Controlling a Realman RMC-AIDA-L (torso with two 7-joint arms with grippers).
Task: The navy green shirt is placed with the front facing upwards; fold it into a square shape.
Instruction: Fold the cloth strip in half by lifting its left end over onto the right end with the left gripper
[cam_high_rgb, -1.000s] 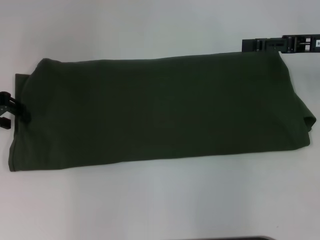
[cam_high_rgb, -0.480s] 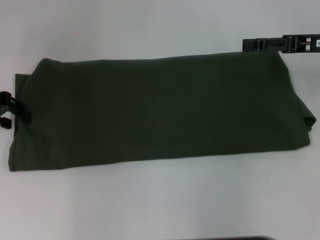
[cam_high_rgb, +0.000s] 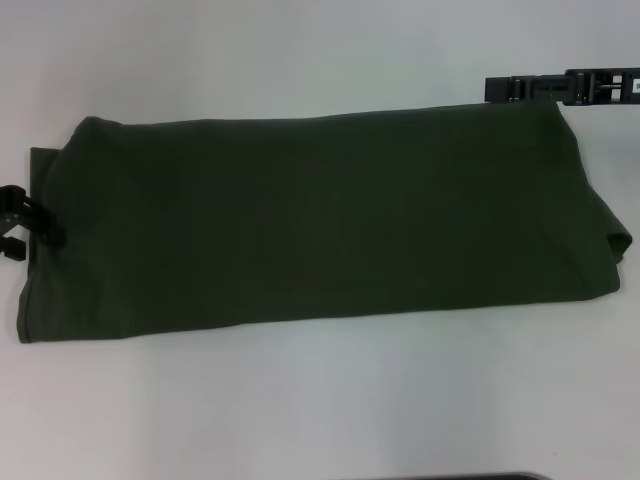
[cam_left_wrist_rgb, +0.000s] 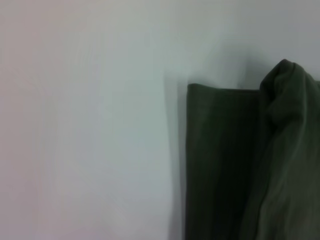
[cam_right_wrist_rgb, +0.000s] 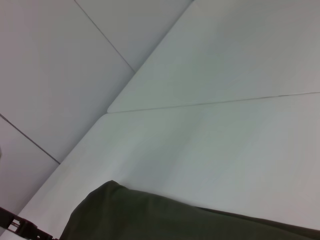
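One shirt is laid on the white table, folded into a long dark green band stretching left to right, no lettering shown. The left gripper is seen at the band's left end, touching the cloth edge; its grip cannot be told. The right gripper is placed at the far right corner, just at the fabric edge; whether it is clenched cannot be told either

Navy green shirt plain dark olive all over with no print showing, worktop plain pale white-grey with thin darker seam lines, left gripper black, right gripper black with a small white patch.
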